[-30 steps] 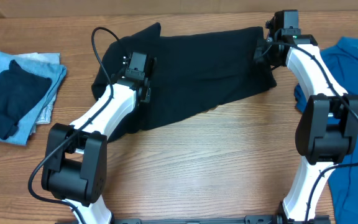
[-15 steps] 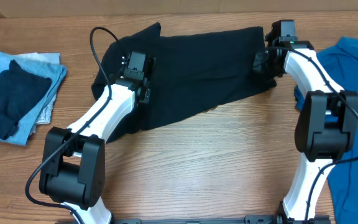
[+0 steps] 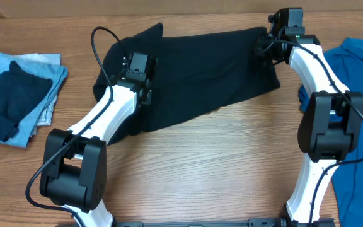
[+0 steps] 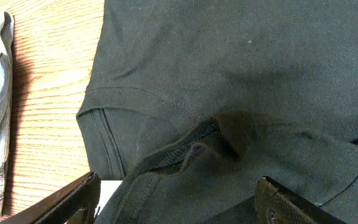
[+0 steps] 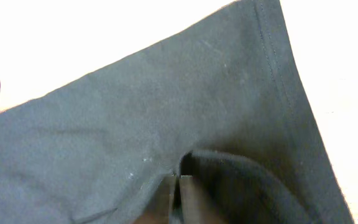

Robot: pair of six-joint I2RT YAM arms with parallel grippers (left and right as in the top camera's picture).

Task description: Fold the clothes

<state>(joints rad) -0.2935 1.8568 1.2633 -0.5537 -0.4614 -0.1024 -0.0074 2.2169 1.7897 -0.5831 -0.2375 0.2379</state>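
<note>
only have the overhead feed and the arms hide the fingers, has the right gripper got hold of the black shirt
Observer: No. In the right wrist view the right gripper is slightly open above the black shirt.
Operator: ok and the left one
Observer: The left gripper is wide open above the shirt, with no fabric pinched between its fingers.
Operator: what part of the shirt is under it
Observer: A sleeve hem with double stitching, and a crumpled tuck of fabric next to it.
</note>
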